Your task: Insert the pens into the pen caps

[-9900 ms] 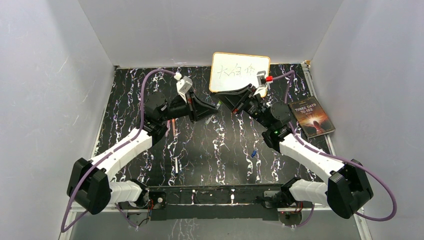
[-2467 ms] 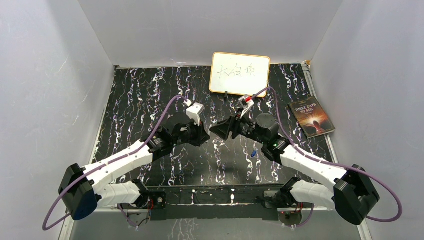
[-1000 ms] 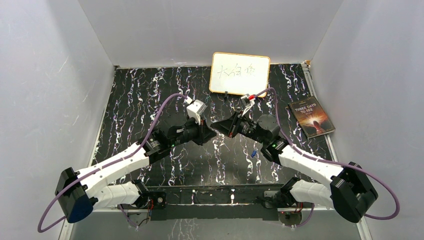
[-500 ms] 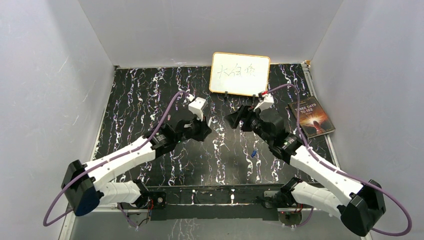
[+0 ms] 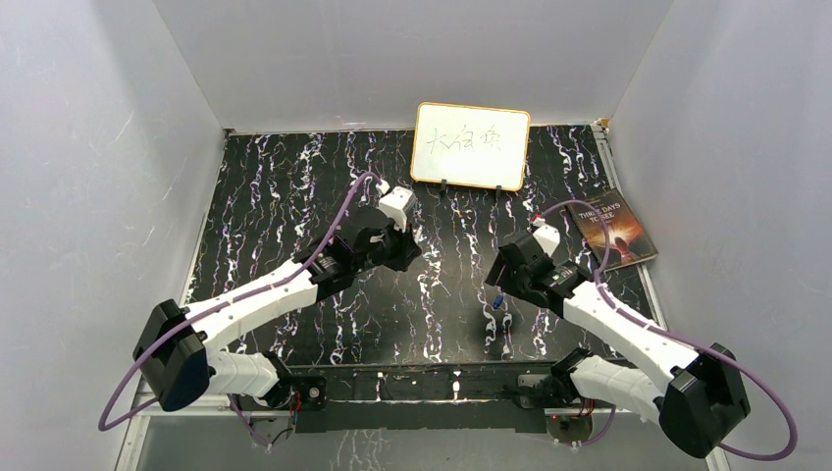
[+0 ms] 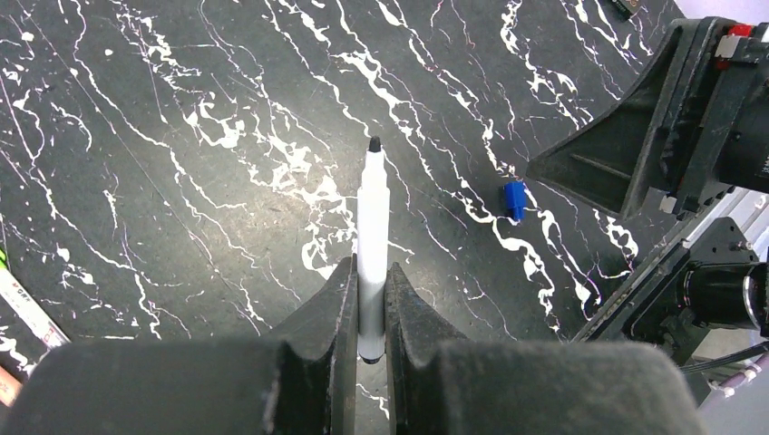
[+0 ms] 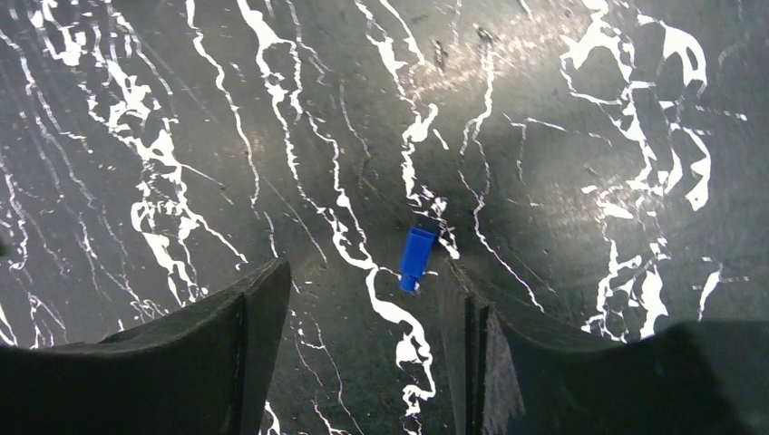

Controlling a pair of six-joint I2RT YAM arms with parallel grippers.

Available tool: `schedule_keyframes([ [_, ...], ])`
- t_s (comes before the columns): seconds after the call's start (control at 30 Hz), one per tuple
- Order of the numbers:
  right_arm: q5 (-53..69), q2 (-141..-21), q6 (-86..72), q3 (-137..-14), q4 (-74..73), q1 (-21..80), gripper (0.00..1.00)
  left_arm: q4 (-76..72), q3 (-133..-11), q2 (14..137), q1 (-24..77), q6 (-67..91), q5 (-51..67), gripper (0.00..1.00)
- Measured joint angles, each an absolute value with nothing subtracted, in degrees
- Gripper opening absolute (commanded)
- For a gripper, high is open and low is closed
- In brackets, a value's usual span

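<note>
- Grip on the left side: the left gripper (image 6: 367, 272) has its jaws pressed tight on a white pen (image 6: 373, 204), pinching the lower barrel.
- The pen's black tip points away from the wrist and has no cap on it.
- The held pen hangs over the middle of the black marbled table (image 5: 265, 186), clear of the surface.
- The right gripper (image 7: 363, 285) has its jaws spread wide and holds nothing.
- A blue pen cap (image 7: 415, 257) lies on its side on the table, between the two spread fingers in the right wrist view. It is nearer the right-hand finger and seems to touch neither.
- From above, the cap sits right of the table's middle, toward the near edge, just under the right gripper.
- The pen's tip and the cap are well apart; the pen is not in the cap.
- At the left border of the left wrist view, a pale stick (image 6: 25, 306) lies on the table. It is possibly another pen, but too little of it shows to be sure.
- A whiteboard (image 5: 471, 144) with handwriting stands at the far edge.
- A book (image 5: 610, 231) lies flat by the right edge.
</note>
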State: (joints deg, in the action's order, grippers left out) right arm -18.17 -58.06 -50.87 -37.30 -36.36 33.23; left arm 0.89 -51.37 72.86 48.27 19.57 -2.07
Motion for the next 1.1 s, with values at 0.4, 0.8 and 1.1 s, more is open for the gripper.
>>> schedule_keyframes([
  [0.4, -18.92, -66.30, -54.94, -36.84, -39.00, 33.23, 0.45, 0.19, -52.10, 74.63, 46.59, 17.45, 0.01, 0.00],
  [0.8, -18.09, -70.59, -54.96, -36.14, -35.73, 33.23, 0.36, 0.01, -52.10, 74.91, 45.84, 17.50, 0.93, 0.00],
  [1.1, -17.80, -71.88, -54.94, -34.81, -33.80, 33.23, 0.26, 0.01, -52.10, 75.24, 45.54, 17.50, 1.21, 0.00],
])
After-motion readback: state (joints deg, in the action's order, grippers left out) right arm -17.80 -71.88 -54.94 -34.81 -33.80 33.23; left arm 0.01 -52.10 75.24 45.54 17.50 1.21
